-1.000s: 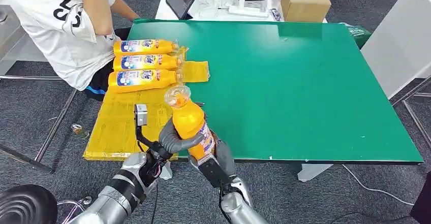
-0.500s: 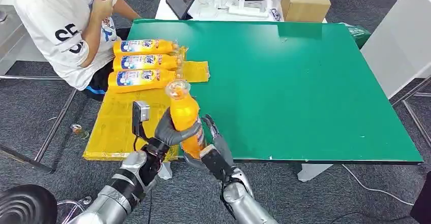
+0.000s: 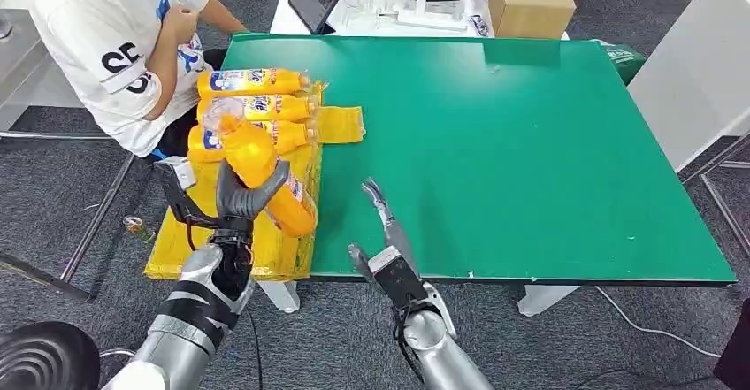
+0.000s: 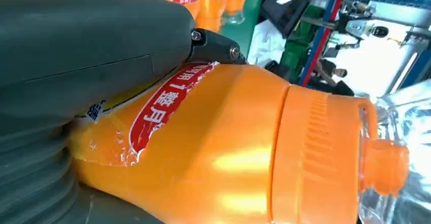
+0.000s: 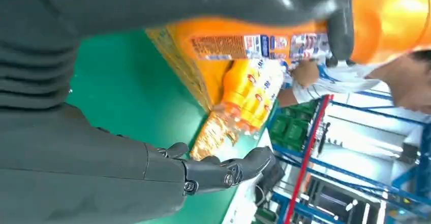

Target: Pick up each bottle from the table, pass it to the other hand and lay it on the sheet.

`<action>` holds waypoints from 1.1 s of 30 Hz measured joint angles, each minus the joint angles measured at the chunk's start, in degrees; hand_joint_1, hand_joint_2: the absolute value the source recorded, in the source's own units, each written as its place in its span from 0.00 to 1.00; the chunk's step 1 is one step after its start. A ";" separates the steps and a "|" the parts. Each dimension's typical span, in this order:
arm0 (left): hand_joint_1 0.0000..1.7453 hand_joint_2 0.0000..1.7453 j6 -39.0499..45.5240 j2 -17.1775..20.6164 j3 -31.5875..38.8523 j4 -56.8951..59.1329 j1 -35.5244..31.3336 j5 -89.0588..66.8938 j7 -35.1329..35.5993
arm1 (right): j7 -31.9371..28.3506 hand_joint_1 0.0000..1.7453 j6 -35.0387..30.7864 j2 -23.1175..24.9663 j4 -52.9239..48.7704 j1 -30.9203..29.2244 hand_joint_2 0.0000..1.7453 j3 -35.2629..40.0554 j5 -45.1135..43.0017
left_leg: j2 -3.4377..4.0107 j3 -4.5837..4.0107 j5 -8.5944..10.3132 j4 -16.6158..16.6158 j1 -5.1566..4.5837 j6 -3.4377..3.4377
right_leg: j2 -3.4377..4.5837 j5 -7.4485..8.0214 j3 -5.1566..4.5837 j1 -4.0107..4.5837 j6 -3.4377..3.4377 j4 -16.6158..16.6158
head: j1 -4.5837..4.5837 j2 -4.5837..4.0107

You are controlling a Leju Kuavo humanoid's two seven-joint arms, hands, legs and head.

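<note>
Left robot hand (image 3: 241,197): I log it clamped around one orange bottle (image 3: 261,174), tilted above the yellow sheet (image 3: 199,217). Right robot hand (image 3: 384,235): fingers apart, empty, over the green bench (image 3: 531,151). Three bottles (image 3: 252,107) lie on the sheet beyond the left robot hand.

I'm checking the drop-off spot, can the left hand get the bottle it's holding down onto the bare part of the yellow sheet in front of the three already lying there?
Probably yes. The left hand holds the bottle tilted above the yellow sheet, whose near part looks bare. The three laid bottles lie farther back, and the right hand is off over the green table.
</note>
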 measured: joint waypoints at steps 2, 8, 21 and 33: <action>1.00 1.00 0.17 -0.02 0.39 -0.26 0.01 -0.02 0.00 | 0.00 0.00 0.00 0.00 -0.94 0.33 0.00 -0.04 0.00 | 0.00 0.00 0.00 0.00 0.00 0.00 | 0.00 0.00 0.00 0.00 0.00 0.00 | 0.00 0.00; 1.00 1.00 4.89 -0.09 1.00 -0.70 -0.01 -3.31 -2.54 | -0.28 0.00 -0.50 -0.02 -2.68 0.89 0.00 -0.35 -0.70 | -0.01 -0.01 0.00 0.00 0.00 0.00 | 0.00 0.00 0.00 0.00 0.00 0.00 | 0.00 0.00; 1.00 1.00 37.86 1.55 5.97 0.61 -1.28 -86.98 -2.38 | -1.11 0.00 -23.39 -0.09 -27.19 4.98 0.00 -3.04 -7.17 | 0.07 -0.02 0.00 0.00 -0.02 0.00 | 0.02 0.02 -0.05 -0.01 -0.01 0.00 | 0.00 0.00; 1.00 1.00 38.16 2.54 8.09 7.68 -3.79 -100.03 3.10 | -1.11 0.00 -24.74 -1.18 -32.13 5.08 0.00 -1.35 -8.18 | 0.05 -0.04 0.00 0.00 0.00 0.00 | 0.01 0.01 -0.05 0.01 -0.01 0.01 | -0.02 0.00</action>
